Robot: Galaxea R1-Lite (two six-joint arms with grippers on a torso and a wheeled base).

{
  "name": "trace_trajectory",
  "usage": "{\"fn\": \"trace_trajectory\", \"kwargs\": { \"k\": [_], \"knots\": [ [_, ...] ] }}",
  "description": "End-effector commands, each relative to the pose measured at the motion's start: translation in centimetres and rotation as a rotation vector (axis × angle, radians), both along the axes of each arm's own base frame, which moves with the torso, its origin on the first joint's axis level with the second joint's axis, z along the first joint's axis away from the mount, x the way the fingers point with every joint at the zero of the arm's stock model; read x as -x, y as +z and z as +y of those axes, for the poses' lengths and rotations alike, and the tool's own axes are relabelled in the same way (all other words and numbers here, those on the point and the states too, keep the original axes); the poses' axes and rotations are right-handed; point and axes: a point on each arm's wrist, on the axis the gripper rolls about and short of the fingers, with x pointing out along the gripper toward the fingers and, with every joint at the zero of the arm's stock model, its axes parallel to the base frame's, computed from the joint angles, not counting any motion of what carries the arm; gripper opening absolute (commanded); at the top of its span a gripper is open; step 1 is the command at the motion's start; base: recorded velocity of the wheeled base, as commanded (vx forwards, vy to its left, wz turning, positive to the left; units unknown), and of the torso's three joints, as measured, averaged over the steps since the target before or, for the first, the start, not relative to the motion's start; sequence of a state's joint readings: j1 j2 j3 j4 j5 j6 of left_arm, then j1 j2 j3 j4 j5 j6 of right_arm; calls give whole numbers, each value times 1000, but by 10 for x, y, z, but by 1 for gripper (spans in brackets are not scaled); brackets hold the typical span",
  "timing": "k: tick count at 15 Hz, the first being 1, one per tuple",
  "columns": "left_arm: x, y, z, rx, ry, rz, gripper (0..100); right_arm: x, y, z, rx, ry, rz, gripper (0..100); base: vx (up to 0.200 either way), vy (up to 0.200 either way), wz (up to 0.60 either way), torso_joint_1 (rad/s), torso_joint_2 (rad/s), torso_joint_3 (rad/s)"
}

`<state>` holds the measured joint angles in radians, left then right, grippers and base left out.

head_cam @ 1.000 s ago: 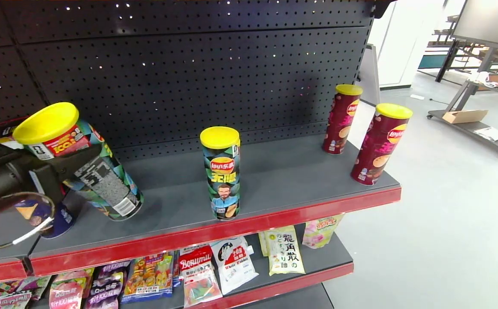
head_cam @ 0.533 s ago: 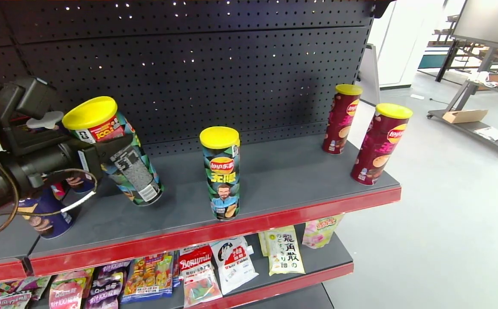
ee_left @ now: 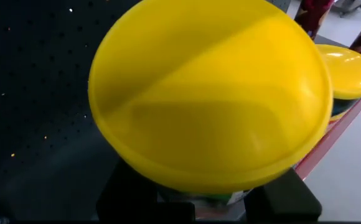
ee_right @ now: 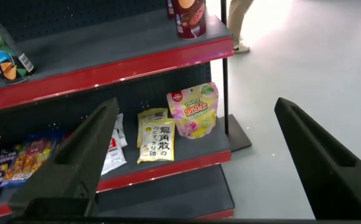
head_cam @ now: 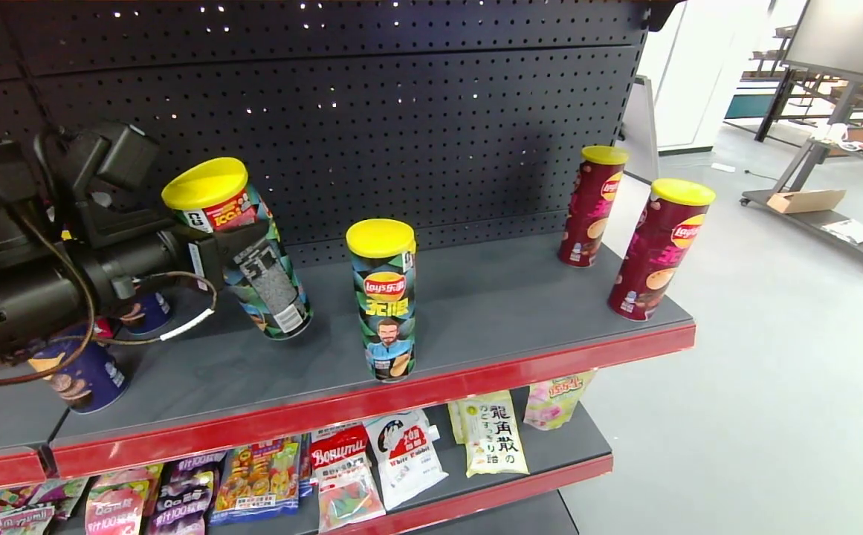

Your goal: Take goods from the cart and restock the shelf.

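Dark perforated metal forms the back panel [head_cam: 401, 134] of a store shelf [head_cam: 490, 312], whose grey top board carries a red front edge. On the lower shelf [head_cam: 587, 438] lie packets of snacks [head_cam: 490, 435], overlapping in a loose row. Over the left part of the top board, the left gripper [head_cam: 241, 241] grips a green chip can [head_cam: 276, 293] around its upper body, fingers closed on either side. The can leans with its yellow lid [ee_left: 211, 93] tipped towards the left, its base low over the middle of the board; whether the base touches cannot be told. A second green can [head_cam: 386, 301] stands upright at the front edge, just to the right of the held one and apart from it. Two maroon cans [head_cam: 591, 208] [head_cam: 658, 253] stand upright at the right end, one behind the other. Two blue cans [head_cam: 78, 375] [head_cam: 145, 312] stand at the far left, partly hidden by the arm. The right gripper [ee_right: 196, 124] hangs low before the shelves with its fingers spread wide and nothing between them, facing the snack packets.
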<state>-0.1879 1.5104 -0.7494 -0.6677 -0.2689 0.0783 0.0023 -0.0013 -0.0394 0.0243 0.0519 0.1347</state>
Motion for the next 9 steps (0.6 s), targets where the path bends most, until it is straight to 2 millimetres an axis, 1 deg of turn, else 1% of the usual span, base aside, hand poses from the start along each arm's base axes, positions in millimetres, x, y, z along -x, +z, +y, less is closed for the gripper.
{"fn": "trace_trajectory", "kwargs": {
  "k": [1,3,5,9],
  "knots": [
    [-12,-10,-4,-7,-5,12,0,0,0,0,0,1,3,100,0,0,0,0,0,0],
    [-24,-19,-10,-17,6,-6,0,0,0,0,0,1,1,100,0,0,0,0,0,0],
    [-26,-24,-18,-23,24,3,0,0,0,0,0,1,3,100,0,0,0,0,0,0],
    [-28,-22,-16,-21,41,-3,0,0,0,0,0,1,3,100,0,0,0,0,0,0]
  ]
}}
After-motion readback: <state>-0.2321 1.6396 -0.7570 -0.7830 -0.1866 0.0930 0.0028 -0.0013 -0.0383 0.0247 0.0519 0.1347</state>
